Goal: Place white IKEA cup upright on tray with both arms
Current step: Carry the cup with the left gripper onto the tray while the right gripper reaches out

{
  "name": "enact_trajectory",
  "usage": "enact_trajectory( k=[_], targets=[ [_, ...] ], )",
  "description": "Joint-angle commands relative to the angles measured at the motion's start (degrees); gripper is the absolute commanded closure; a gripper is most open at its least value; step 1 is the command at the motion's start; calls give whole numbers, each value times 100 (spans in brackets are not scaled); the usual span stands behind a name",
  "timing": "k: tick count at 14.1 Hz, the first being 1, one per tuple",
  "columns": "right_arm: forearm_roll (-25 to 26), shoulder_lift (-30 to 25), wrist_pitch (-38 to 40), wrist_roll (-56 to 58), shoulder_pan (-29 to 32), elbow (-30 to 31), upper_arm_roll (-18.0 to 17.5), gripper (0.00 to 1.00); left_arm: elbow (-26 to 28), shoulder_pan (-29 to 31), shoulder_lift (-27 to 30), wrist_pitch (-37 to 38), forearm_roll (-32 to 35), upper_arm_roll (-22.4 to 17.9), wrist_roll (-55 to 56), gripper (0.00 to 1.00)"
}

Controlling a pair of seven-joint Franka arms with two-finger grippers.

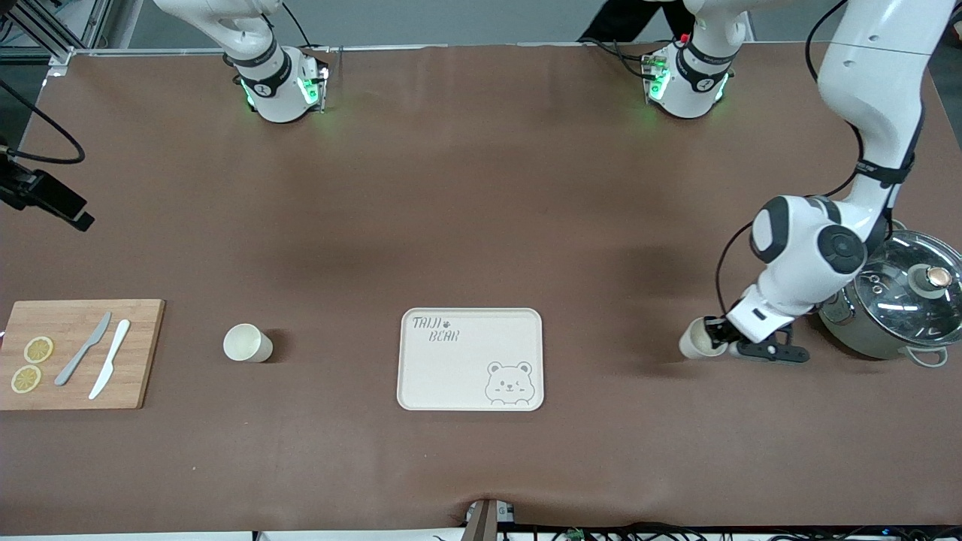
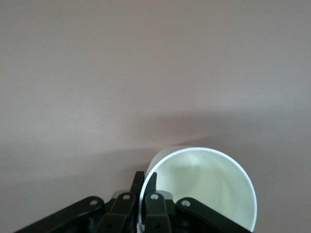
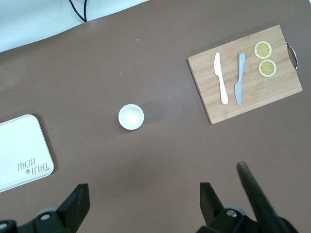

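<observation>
The cream tray (image 1: 470, 359) with lettering and a drawn bear face lies flat mid-table; it also shows in the right wrist view (image 3: 22, 153). My left gripper (image 1: 715, 333) is shut on the rim of a white cup (image 1: 694, 340) held about upright, low at the table beside the pot. In the left wrist view one finger is inside the cup (image 2: 204, 189) and one outside, with the left gripper (image 2: 145, 187) closed on the wall. A second white cup (image 1: 247, 343) stands upright between tray and cutting board, also seen in the right wrist view (image 3: 130, 117). My right gripper (image 3: 144, 199) is open, empty, high over the table.
A steel pot with a glass lid (image 1: 902, 300) stands at the left arm's end, close to the left gripper. A bamboo cutting board (image 1: 75, 353) with two knives and lemon slices lies at the right arm's end. My right gripper (image 1: 45, 199) juts in there.
</observation>
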State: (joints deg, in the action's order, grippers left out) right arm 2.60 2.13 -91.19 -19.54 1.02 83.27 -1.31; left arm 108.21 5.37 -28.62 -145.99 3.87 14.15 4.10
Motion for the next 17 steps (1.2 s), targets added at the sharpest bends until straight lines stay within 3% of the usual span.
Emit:
enact_trajectory(
  k=[1,3,5,12,17],
  targets=[
    [-92,60,57,-41,91,-118,-27,0,-1175,-710,-300,1236,114,-88,940,100],
    [-146,86,5,11,196,-109,-19,0,-2072,-1185,-739,1993,123,-96,1626,100],
    [-128,103,4,47,180,-74,-19,0,-2575,-1616,-1030,2294,123,-140,2215,100],
    [-365,594,-733,-311,-171,-65,-54,0,-3393,-3154,-1707,2286,88,-912,3676,100],
    [-594,1298,-1357,-446,-6,-30,-27,0,-3728,-3569,-2147,1726,79,-1125,4133,100]
  ],
)
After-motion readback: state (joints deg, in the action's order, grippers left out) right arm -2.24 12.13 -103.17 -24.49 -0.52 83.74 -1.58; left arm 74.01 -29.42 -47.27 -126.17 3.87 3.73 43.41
